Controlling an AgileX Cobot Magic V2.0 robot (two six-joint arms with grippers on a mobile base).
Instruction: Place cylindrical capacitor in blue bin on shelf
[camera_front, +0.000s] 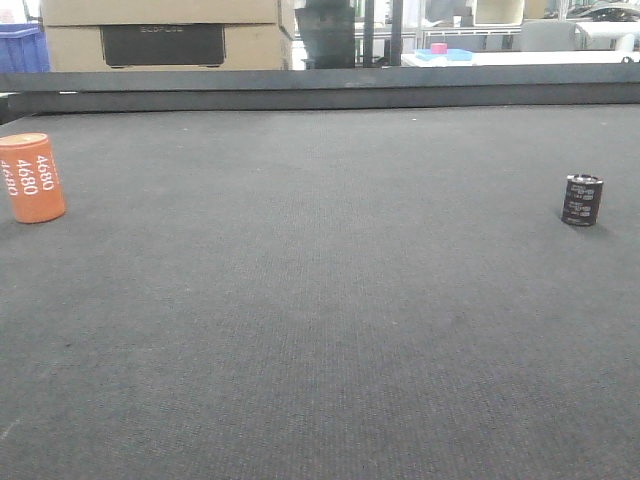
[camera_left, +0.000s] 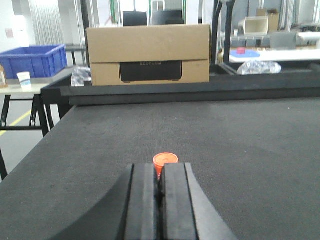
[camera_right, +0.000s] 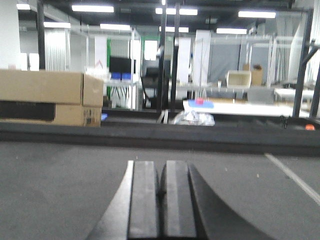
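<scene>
Small black-brown cylindrical capacitor (camera_front: 582, 200) is standing untouched, well apart from the orange "4680" cylinder (camera_front: 32, 178); left gripper (camera_left: 160, 172) and right gripper (camera_right: 161, 170) are sitting pressed together, gripping nothing; pickup and binning are pending.

Work surface: dark grey felt-like tabletop (camera_front: 320, 330), with a black raised rail (camera_front: 320, 90) along the far edge. Behind the rail sits a brown cardboard box (camera_left: 148, 54); left of it, a blue crate (camera_left: 34, 60) on a side table (camera_left: 45, 82), grey floor (camera_left: 20, 140) below. Fluorescent strip lights (camera_right: 93, 8) lit overhead; a white table (camera_right: 235, 107) and black uprights (camera_right: 168, 60) further back.
</scene>
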